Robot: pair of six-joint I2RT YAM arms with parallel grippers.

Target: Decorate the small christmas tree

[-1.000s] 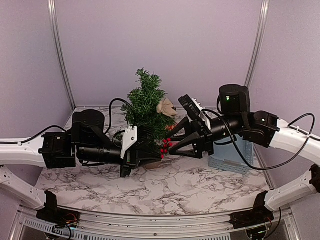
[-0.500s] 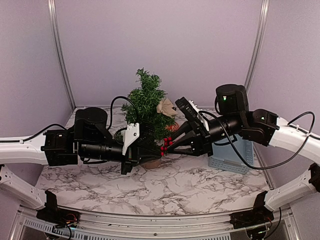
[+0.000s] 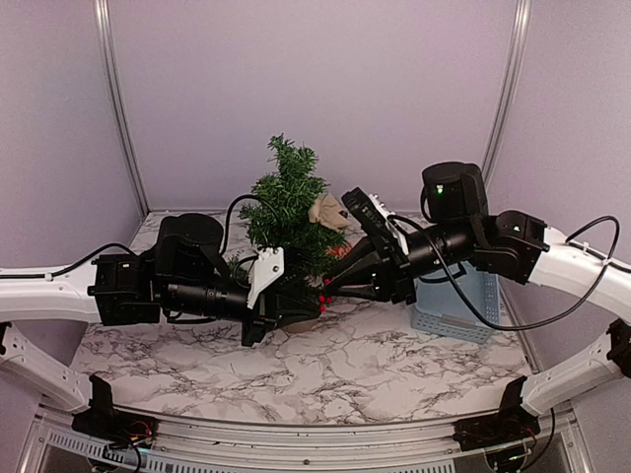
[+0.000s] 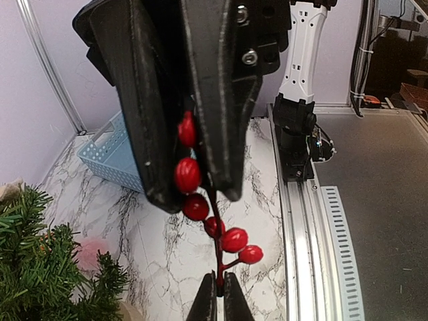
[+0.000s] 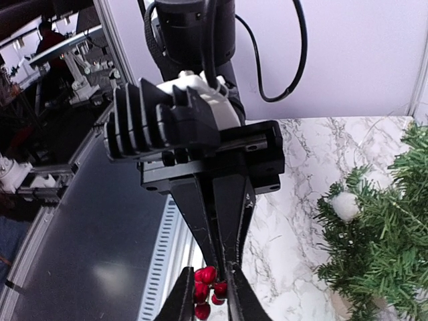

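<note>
**A:** From above, which step is this?

**B:** I read it as a hand-over. The left end effector (image 3: 308, 299) and the right end effector (image 3: 333, 283) meet tip to tip on a red berry sprig (image 3: 322, 292), just in front of the small christmas tree (image 3: 288, 202). The tree stands upright at the back middle of the bench (image 3: 345, 379), with a beige ornament (image 3: 328, 210) already on its right side.

**A:** Does the left wrist view agree?

**B:** Yes. At the bottom, the left end effector (image 4: 219, 302) is pinched fully together on the sprig's stem (image 4: 224, 235). The right end effector (image 4: 192, 190) comes in from above, closed down to a narrow gap with the upper berries caught in it. The tree's needles show at lower left.

**A:** And the right wrist view?

**B:** The right one's tips (image 5: 206, 297) are at the bottom with berries between them. The left one (image 5: 224, 259) points straight at them, closed. The tree is on the right, with a white tuft (image 5: 344, 204) among its branches.

**A:** What does the next move call for?

**B:** I'd say one side has to let go before the other pulls, or the thin stem may bend or shed berries. The left side is giving. The holder then carries the sprig in among the branches.

**A:** The surroundings?

**B:** The bench is white marble-patterned, with a blue basket (image 3: 471, 313) on the right. The walls (image 3: 315, 89) are pale lilac with metal uprights (image 3: 116, 99). A slotted rail (image 4: 334, 254) edges the bench.
</note>
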